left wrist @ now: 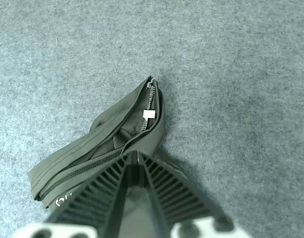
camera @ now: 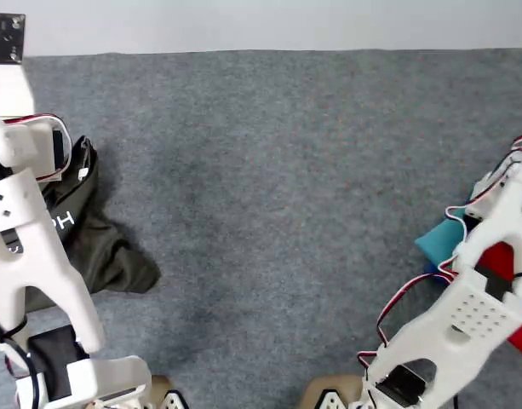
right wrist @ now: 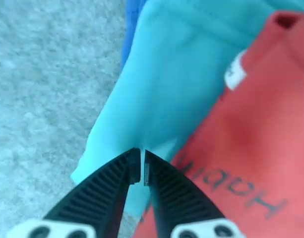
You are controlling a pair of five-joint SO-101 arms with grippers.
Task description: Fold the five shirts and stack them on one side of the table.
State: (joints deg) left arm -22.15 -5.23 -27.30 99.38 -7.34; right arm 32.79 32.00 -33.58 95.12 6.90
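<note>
A crumpled olive-green shirt (camera: 107,247) lies at the table's left side. My left gripper (left wrist: 134,157) is shut and empty high above it, and the olive shirt (left wrist: 117,129) lies in folds below the fingertips, zipper and white tag showing. At the right edge a teal shirt (camera: 438,239) lies with a red shirt (camera: 499,260) partly on top of it. My right gripper (right wrist: 142,166) is pinched together on the teal shirt (right wrist: 166,74), right beside the red shirt (right wrist: 261,124) with its dark lettering. A blue shirt (right wrist: 133,20) peeks out from beneath the teal one.
The grey felt table (camera: 286,170) stretches wide and bare between the two arms. The white left arm (camera: 31,256) covers part of the olive shirt. The right arm (camera: 465,324) with its red and white cables overhangs the coloured shirts.
</note>
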